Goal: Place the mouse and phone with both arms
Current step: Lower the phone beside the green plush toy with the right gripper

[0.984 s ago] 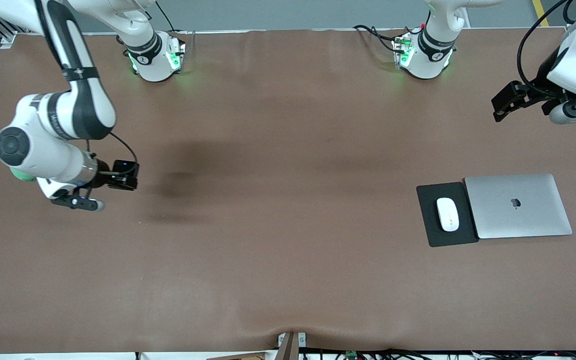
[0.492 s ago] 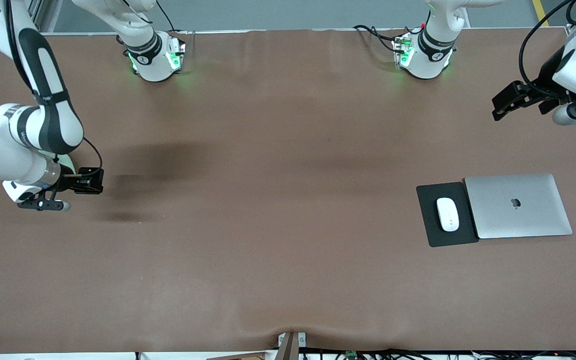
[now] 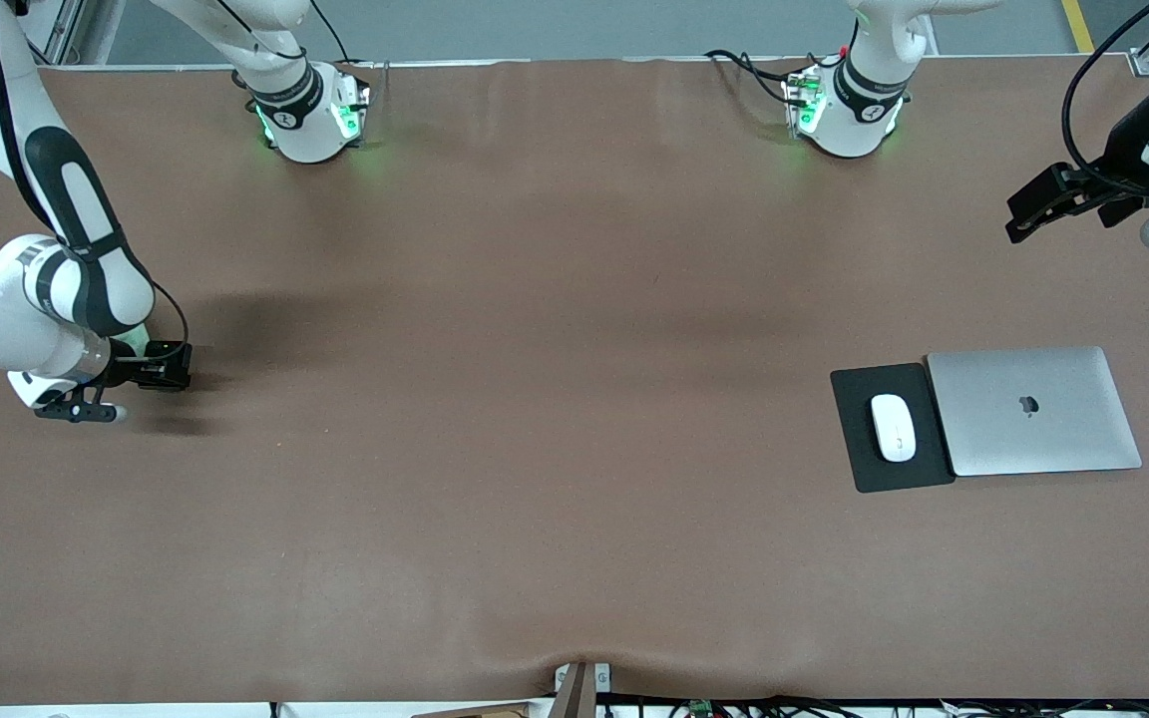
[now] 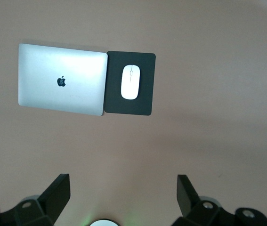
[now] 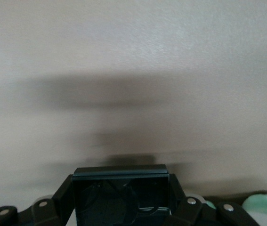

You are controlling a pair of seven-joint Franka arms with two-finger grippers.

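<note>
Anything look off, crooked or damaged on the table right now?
Nothing stands out. The mouse lies centred on the black pad, which sits flush beside the closed laptop. The right gripper holds the phone above bare table at its own end. The left gripper hangs open, holding nothing.

I see small white smooth oval mouse [image 3: 893, 427] flat on black pad, left arm's end | glossy black squarish phone [image 3: 161, 365] clamped in right gripper [image 3: 168, 366] over right arm's end

The mouse [image 3: 893, 427] lies on a black pad [image 3: 890, 428], a closed laptop [image 3: 1033, 410] touching the pad at its 3 o'clock.
</note>
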